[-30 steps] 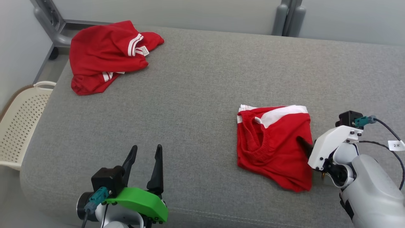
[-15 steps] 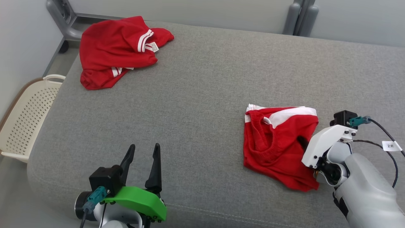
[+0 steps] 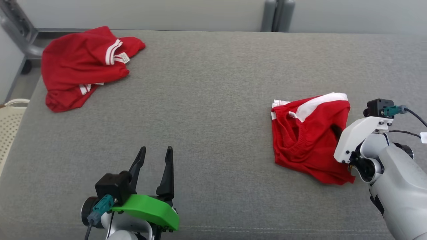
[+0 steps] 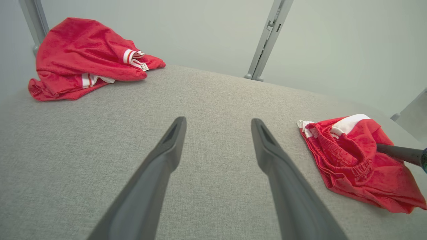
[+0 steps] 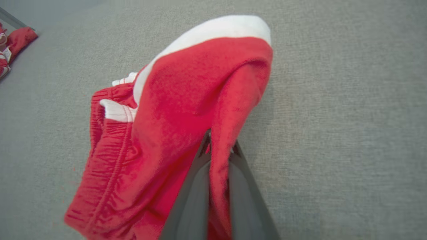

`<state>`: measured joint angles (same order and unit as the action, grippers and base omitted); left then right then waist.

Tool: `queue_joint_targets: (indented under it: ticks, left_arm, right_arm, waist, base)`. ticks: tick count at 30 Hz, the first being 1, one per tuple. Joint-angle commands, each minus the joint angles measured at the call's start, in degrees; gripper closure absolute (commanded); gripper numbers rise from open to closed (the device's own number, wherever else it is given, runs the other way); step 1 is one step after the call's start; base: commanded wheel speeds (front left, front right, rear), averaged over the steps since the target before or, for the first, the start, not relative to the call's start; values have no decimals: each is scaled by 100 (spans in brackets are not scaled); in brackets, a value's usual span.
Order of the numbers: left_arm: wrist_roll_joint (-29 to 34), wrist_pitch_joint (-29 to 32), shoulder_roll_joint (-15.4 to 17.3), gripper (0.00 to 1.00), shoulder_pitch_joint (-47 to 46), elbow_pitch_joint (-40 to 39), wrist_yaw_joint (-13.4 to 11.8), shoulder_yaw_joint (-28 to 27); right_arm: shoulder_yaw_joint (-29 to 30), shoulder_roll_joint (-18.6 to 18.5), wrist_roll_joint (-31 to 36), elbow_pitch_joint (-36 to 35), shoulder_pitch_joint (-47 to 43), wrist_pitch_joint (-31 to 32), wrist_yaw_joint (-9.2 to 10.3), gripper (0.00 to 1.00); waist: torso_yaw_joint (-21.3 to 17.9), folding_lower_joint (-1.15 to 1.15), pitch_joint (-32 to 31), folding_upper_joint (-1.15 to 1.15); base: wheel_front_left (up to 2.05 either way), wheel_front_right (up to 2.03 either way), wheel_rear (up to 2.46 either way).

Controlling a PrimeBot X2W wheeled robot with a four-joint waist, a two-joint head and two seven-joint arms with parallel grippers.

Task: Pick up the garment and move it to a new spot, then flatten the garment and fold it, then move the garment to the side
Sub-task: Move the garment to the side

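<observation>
Against the head view of a second ago the whole picture has shifted. We put that down to the camera, not to the things.

The real change is at the right gripper [image 5: 220, 145]. A second ago it stood wide at the shorts [image 3: 308, 136]; now its two dark fingers are pinched together on a fold of red cloth at their right edge. In the right wrist view that fold stands up as a ridge between the fingers, with the white band at the top of the frame. The rest of the shorts lies on the grey cushion [image 3: 206, 106], at the right of the head view, with the gathered waistband toward the left of the frame.

The left gripper [image 3: 156, 150] keeps its place at the lower left of the head view. Its fingers are spread wide, it holds nothing, and it is well apart from the shorts.

Count:
- Red clothing with white trim, two pieces: the shorts at the right, and a crumpled red heap [image 3: 80, 60] at the upper left of the head view, well apart from them.
- Grippers, two.
- Cushion, one, bearing both pieces.
- Basket [image 3: 8, 123], one: pale, perforated, cut off by the left edge of the head view, beside the cushion.
</observation>
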<state>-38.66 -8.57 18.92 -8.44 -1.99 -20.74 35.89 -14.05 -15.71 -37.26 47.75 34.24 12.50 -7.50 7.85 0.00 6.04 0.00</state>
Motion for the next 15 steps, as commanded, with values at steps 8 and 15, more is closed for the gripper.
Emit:
queue_joint_targets:
  ticks: [8, 15]
  left_arm:
    - [168, 77, 60, 0, -330, -183, -12, 61]
    - [246, 167, 69, 0, -597, -261, 8, 94]
  right_arm:
    - [-291, -183, 13, 24, 486, -79, 2, 100]
    - [-518, -130, -21, 123, 906, -167, 2, 100]
  waist:
    - [-1441, 0, 241, 0]
    - [-2131, 0, 531, 0]
  base:
    - [0, 0, 0]
    - [0, 0, 0]
